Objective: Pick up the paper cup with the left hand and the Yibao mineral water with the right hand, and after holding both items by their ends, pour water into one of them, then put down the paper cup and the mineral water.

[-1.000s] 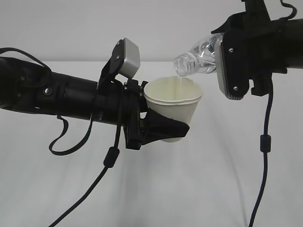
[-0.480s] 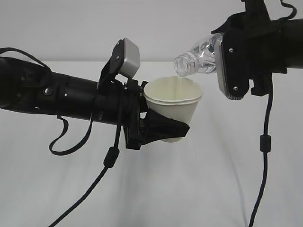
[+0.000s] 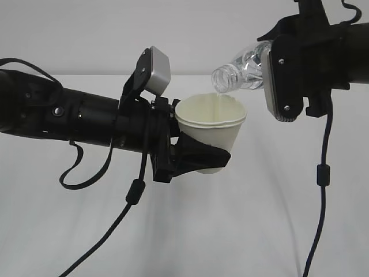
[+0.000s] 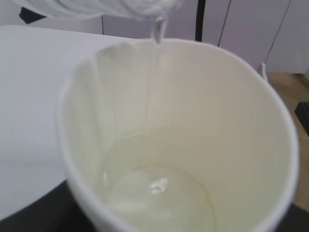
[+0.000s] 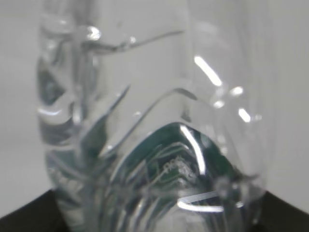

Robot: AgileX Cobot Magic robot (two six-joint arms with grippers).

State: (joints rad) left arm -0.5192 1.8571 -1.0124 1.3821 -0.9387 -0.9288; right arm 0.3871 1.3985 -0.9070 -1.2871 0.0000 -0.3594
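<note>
My left gripper (image 3: 193,154) is shut on the white paper cup (image 3: 212,130) and holds it upright above the table. In the left wrist view the cup (image 4: 183,145) fills the frame, with a little water in its bottom. My right gripper (image 3: 271,72) is shut on the Yibao mineral water bottle (image 3: 239,72), tilted with its open mouth down-left over the cup's rim. A thin stream of water (image 4: 157,34) runs from the bottle's mouth into the cup. In the right wrist view the clear ribbed bottle (image 5: 154,125) with its green label fills the frame; the gripper's dark fingertips show in the bottom corners.
A white table (image 3: 242,231) lies below both arms. Black cables (image 3: 135,190) (image 3: 323,173) hang from the left arm and the right arm. A pale wall stands behind.
</note>
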